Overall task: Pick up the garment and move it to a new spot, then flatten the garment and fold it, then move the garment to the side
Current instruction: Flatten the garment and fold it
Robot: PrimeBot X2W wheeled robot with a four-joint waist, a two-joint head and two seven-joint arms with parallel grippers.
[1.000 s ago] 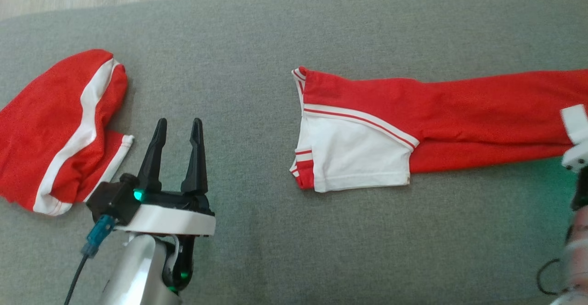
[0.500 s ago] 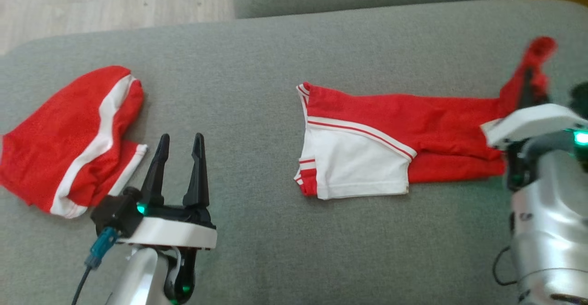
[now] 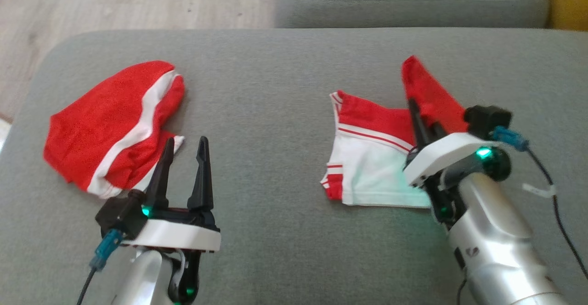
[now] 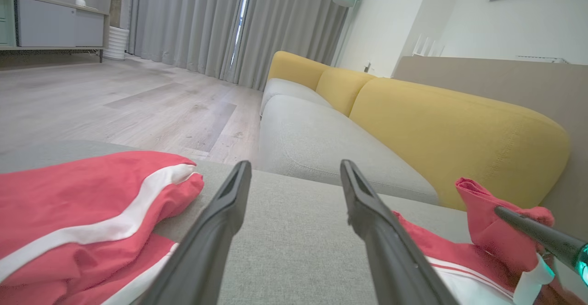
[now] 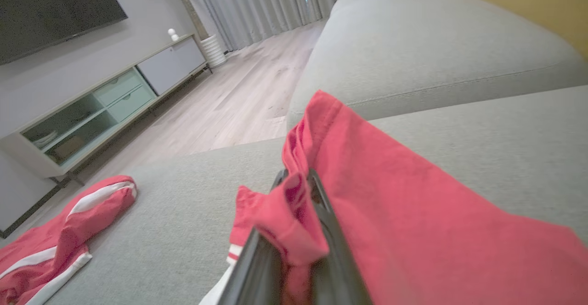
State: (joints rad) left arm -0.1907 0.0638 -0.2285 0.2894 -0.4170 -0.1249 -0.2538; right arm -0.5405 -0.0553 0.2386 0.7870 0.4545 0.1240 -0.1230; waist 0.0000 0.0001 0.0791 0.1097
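On the grey sofa cushion (image 3: 275,89): two red-and-white pieces of clothing, well apart.
Garment (image 3: 367,176): at the robot's right; its white panel lies flat on the cushion and its red end is lifted.
Right claw (image 3: 420,117): fingers together, clamped on the garment's raised red end.
Left claw (image 3: 186,142): fingers apart, holding nothing, just beside the second garment (image 3: 115,121).
Second garment: rumpled heap at the robot's left.

Grey cushion (image 3: 275,231) bears the garment (image 3: 372,176), part raised; a bundle (image 3: 115,121), red-white too, lies well to its left, not touching.
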